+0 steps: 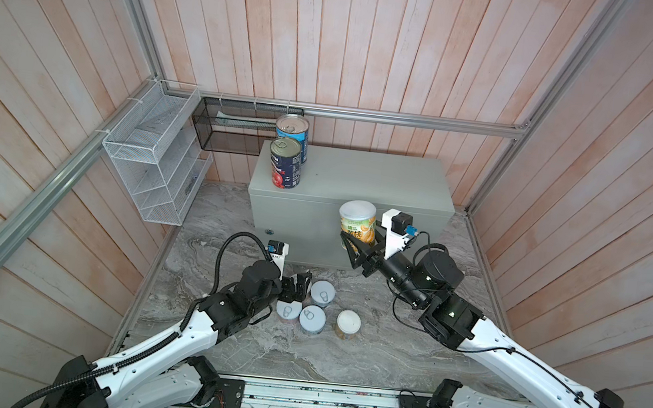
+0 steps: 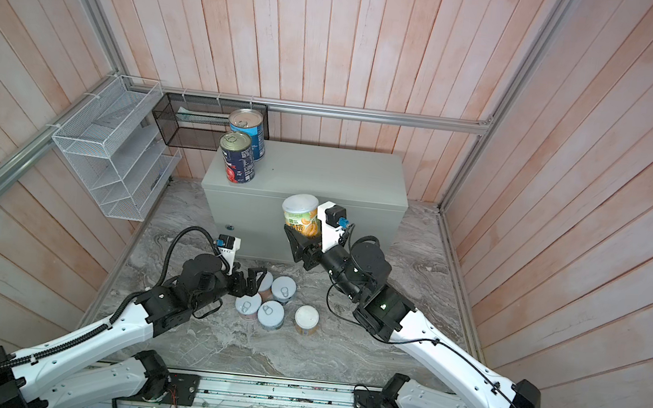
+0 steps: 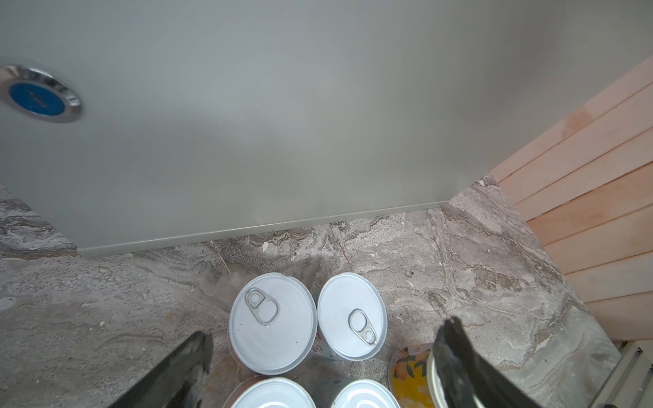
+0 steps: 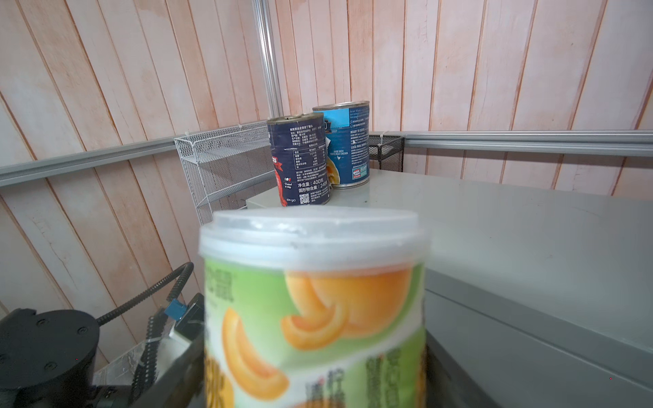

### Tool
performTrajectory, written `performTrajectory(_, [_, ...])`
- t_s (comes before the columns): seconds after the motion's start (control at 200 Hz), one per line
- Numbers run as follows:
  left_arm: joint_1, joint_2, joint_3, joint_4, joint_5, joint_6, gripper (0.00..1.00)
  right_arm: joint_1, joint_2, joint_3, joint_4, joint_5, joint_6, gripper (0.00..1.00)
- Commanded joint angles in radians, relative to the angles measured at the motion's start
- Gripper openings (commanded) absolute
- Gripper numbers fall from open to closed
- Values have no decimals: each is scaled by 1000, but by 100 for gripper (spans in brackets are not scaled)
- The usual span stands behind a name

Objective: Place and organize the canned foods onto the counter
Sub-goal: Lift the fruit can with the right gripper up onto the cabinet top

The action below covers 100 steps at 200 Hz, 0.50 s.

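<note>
The grey counter (image 1: 369,176) (image 4: 512,229) bears a navy tomato can (image 1: 285,162) (image 4: 300,159) and a light blue can (image 1: 293,132) (image 4: 348,141) at its left end. My right gripper (image 1: 356,240) (image 4: 314,381) is shut on a yellow-green white-lidded can (image 1: 357,221) (image 4: 314,300), held upright in the air before the counter's front edge. My left gripper (image 1: 301,284) (image 3: 327,332) hangs open over several short pull-tab cans (image 1: 323,292) (image 3: 272,323) on the marble. A second white-lidded can (image 1: 348,324) (image 3: 410,374) stands beside them, by one fingertip.
A white wire basket (image 1: 155,152) hangs on the left wall and a black mesh basket (image 1: 237,128) on the back rail behind the cans. The counter's round lock (image 3: 40,95) faces my left arm. Wooden walls close in the marble surface (image 1: 384,345).
</note>
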Motion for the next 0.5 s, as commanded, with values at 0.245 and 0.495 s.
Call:
performTrajectory(0.245, [6,-29,-8,-6,-35,9,100,-106,56,126,108,-133,11,67])
performTrajectory(0.495, [8,-43,-6,-24,-42,8,100,-177,123,169,157,-201,38,67])
